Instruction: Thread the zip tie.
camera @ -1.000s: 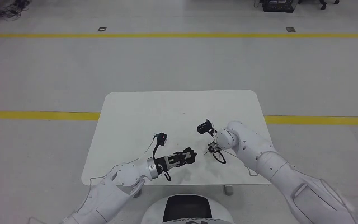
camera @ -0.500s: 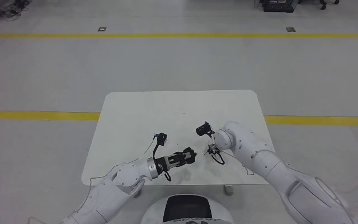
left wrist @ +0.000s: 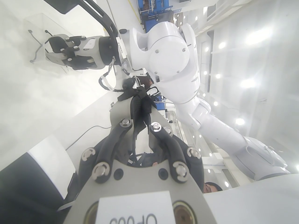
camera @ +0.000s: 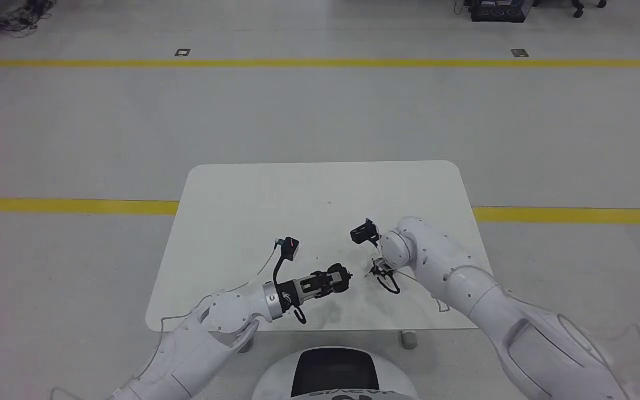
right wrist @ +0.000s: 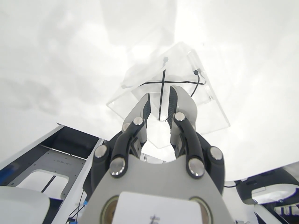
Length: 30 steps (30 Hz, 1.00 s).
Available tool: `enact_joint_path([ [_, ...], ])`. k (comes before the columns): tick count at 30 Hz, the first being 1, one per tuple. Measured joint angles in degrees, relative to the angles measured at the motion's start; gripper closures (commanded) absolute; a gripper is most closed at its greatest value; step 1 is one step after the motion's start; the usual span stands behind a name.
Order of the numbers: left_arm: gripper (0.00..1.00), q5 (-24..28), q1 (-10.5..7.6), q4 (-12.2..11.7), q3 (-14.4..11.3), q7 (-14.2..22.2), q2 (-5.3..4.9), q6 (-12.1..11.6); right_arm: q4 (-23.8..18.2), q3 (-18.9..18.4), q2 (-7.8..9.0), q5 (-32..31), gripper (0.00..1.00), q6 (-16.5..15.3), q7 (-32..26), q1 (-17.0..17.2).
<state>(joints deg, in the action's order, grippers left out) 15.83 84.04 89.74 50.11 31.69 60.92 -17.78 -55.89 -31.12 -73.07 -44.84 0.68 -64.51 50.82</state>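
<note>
At the table's near edge, your left gripper (left wrist: 138, 101) has its jaws pressed together. A small dark bit sits at the tips, and you cannot tell what it is. Just beyond it and to its right, your right gripper (right wrist: 160, 92) faces a clear stand (right wrist: 208, 115) that rests on the white table (camera: 300, 200). Its jaws stand apart, one on either side of the zip tie (right wrist: 161, 103), a thin black strip that runs lengthwise through the gap; neither pad clearly touches it. A second zip tie (right wrist: 179, 82) crosses the first just past the fingertips, and one of its ends curls to a small head near the stand's edge. Your two grippers are near each other but not touching. Past the table, a yellow line (camera: 90, 206) runs across the pale floor.
</note>
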Motion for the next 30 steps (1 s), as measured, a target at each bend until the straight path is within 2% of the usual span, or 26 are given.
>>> enact_joint_path([
  [20,1.00,0.0,0.00,0.0,0.0,0.0,0.00,0.0,3.4,0.3,-2.01,-1.3,0.88,-0.3,-0.2,-0.7],
  [24,1.00,0.0,0.00,0.0,0.0,0.0,0.00,0.0,4.0,0.2,-2.33,-1.7,0.94,-0.3,-0.2,-0.8],
  [25,1.00,0.0,0.00,0.0,0.0,0.0,0.00,0.0,4.2,0.2,-2.41,-1.8,1.00,-0.2,-0.2,-0.8],
  [30,1.00,0.0,0.00,0.0,0.0,0.0,0.00,0.0,4.5,-0.1,-2.64,-2.3,1.00,0.1,-0.1,-0.9],
])
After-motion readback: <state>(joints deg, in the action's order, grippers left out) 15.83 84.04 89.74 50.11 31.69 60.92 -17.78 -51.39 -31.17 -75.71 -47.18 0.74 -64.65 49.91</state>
